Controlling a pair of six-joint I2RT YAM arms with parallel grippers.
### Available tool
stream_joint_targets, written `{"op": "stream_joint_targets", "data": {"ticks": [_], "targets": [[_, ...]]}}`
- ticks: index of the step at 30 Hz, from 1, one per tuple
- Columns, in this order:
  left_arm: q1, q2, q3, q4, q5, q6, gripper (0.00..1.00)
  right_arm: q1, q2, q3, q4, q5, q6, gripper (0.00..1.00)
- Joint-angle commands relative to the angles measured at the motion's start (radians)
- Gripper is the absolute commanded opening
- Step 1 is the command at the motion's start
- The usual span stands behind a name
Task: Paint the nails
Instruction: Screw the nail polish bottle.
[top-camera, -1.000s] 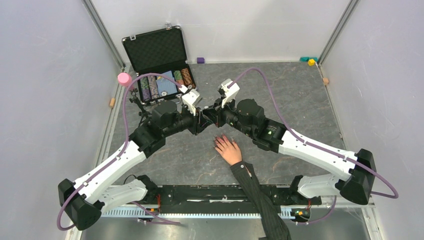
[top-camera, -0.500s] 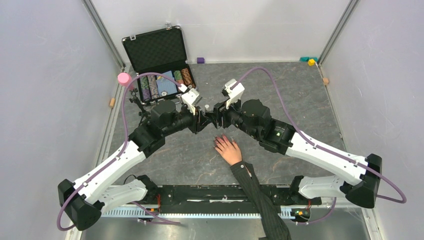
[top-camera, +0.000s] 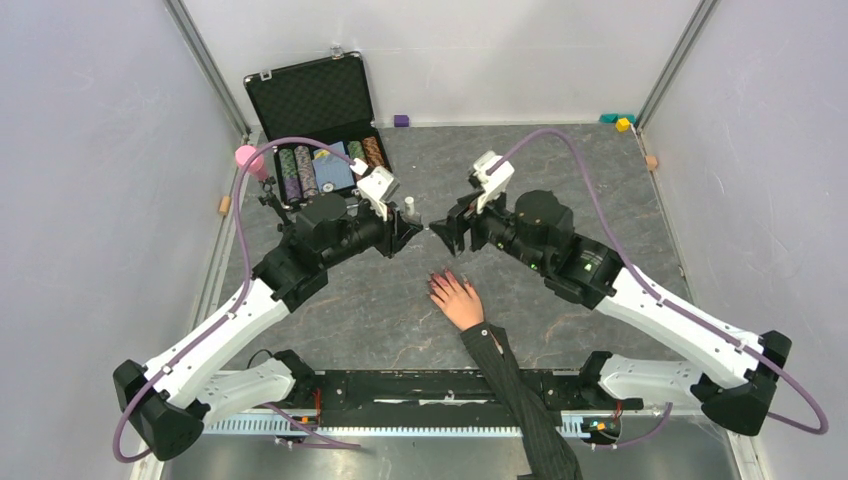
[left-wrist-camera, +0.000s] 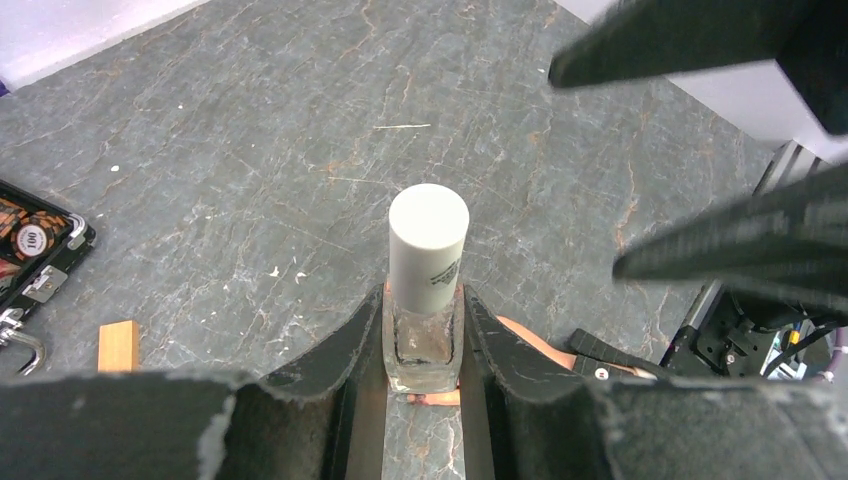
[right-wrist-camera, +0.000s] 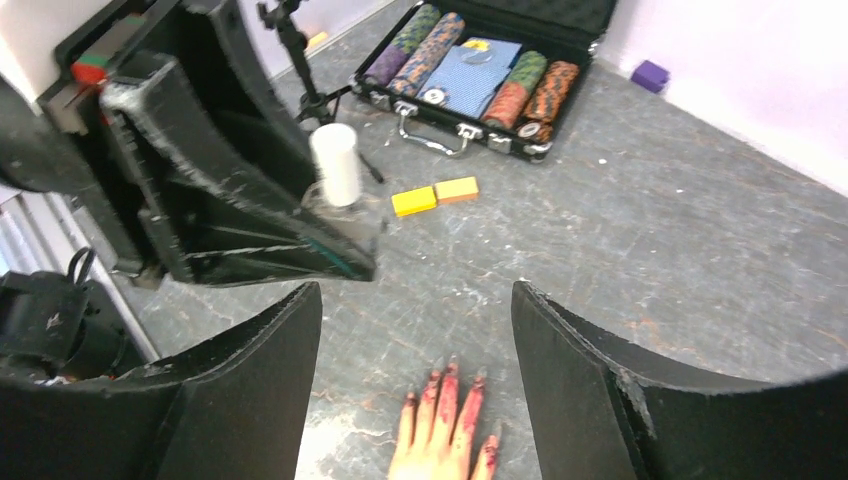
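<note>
Resting palm down on the grey stone-patterned table (top-camera: 600, 200), a pale hand (top-camera: 458, 300) in a dark pinstriped sleeve (top-camera: 520, 400) is seen near the middle of the scene, its fingers pointed toward the far side. The nails (right-wrist-camera: 451, 367) are found at those fingertips, reddish and glossy, and red is also smeared along the fingers in the right wrist view. They lie just on the near side of both grippers and are touched by neither.

The left gripper (top-camera: 405, 230) is clamped on the glass body of a small clear bottle (left-wrist-camera: 424, 345). The bottle is held upright, with its white cap (left-wrist-camera: 428, 240) standing clear above the fingers, a little to the far left of the fingertips. The right gripper (top-camera: 444, 228) is placed just to the right of the bottle and turned toward it. Its jaws are spread wide apart with nothing gripped between them, and the hand is framed between its two fingers (right-wrist-camera: 250, 400) in its own camera.

At the far left an open black case (top-camera: 310, 100) holding rows of poker chips (top-camera: 325, 168) is set, with a pink object (top-camera: 247, 157) at its left. A yellow block (right-wrist-camera: 414, 201) and an orange block (right-wrist-camera: 455, 189) are laid side by side between the case and the bottle. A purple block (top-camera: 401, 120) is seen by the far wall.
</note>
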Motion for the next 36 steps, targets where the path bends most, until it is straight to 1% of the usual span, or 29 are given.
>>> {"op": "stream_joint_targets", "data": {"ticks": [1, 4, 6, 8, 10, 13, 17, 20, 24, 27, 36], "targets": [[0.01, 0.017, 0.052, 0.021, 0.001, 0.026, 0.02, -0.117, -0.064, -0.028, 0.059, -0.18, -0.008, 0.74], [0.017, 0.025, 0.059, 0.023, 0.06, 0.018, 0.02, -0.203, -0.095, -0.077, 0.113, -0.294, 0.0, 0.75], [0.023, 0.031, 0.066, 0.029, 0.173, 0.021, 0.02, -0.242, -0.113, -0.1, 0.15, -0.367, 0.0, 0.75], [0.026, 0.036, 0.074, 0.039, 0.338, 0.026, 0.02, -0.276, -0.129, -0.116, 0.193, -0.451, 0.01, 0.75], [0.026, 0.038, 0.074, 0.071, 0.506, 0.013, 0.02, -0.292, -0.142, -0.133, 0.272, -0.542, 0.028, 0.75], [0.026, 0.044, 0.074, 0.104, 0.657, -0.014, 0.02, -0.296, -0.156, -0.16, 0.385, -0.674, 0.065, 0.76], [0.026, 0.064, 0.085, 0.131, 0.813, -0.053, 0.02, -0.295, -0.172, -0.211, 0.564, -0.772, 0.14, 0.77], [0.025, 0.071, 0.077, 0.175, 0.853, -0.091, 0.02, -0.295, -0.152, -0.216, 0.651, -0.864, 0.203, 0.76], [0.026, 0.078, 0.073, 0.206, 0.867, -0.114, 0.02, -0.295, -0.112, -0.212, 0.741, -0.98, 0.29, 0.71], [0.025, 0.083, 0.074, 0.207, 0.87, -0.118, 0.02, -0.295, -0.103, -0.219, 0.778, -1.003, 0.321, 0.68], [0.026, 0.086, 0.076, 0.203, 0.867, -0.117, 0.02, -0.295, -0.054, -0.214, 0.758, -1.017, 0.343, 0.55]]}}
